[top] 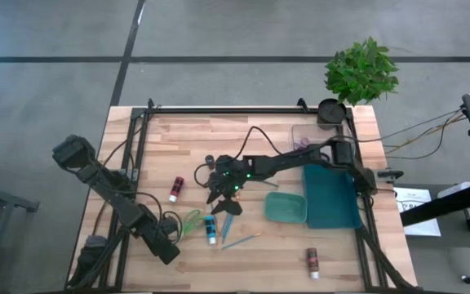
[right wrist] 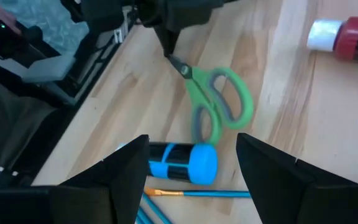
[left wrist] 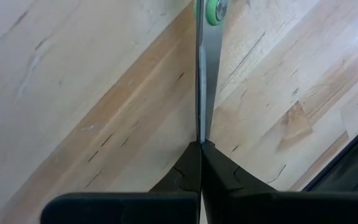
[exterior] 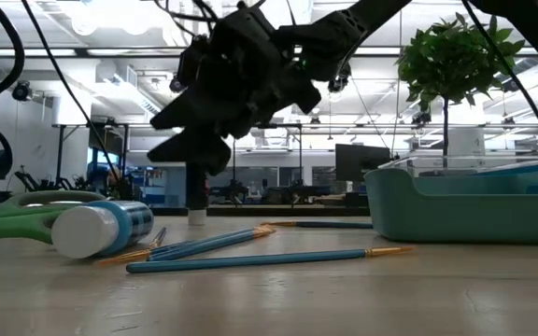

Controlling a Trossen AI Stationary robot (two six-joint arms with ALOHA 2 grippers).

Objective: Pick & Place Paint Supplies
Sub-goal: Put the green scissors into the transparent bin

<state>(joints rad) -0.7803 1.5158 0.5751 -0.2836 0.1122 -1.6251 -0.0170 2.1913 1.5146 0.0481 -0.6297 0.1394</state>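
Green-handled scissors lie flat on the wooden table, and my left gripper is shut on their blades at the near left. My right gripper hangs open above the table's middle; in its wrist view its fingers stand above and on either side of a blue paint tube, touching nothing. A pink tube lies farther left and a brown tube near the front edge. Blue brushes lie beside the blue tube. A teal palette sits to the right. My left gripper pinches the scissors' closed blades at their tip end between its two shut fingers. The fingers slant steeply down and lie along the blades. The scissors rest flat on the table, handles pointing away from the gripper.
A deep teal bin stands at the right, with a clear container behind it. A potted plant stands off the far right corner. A black frame runs along the table's far edge and sides.
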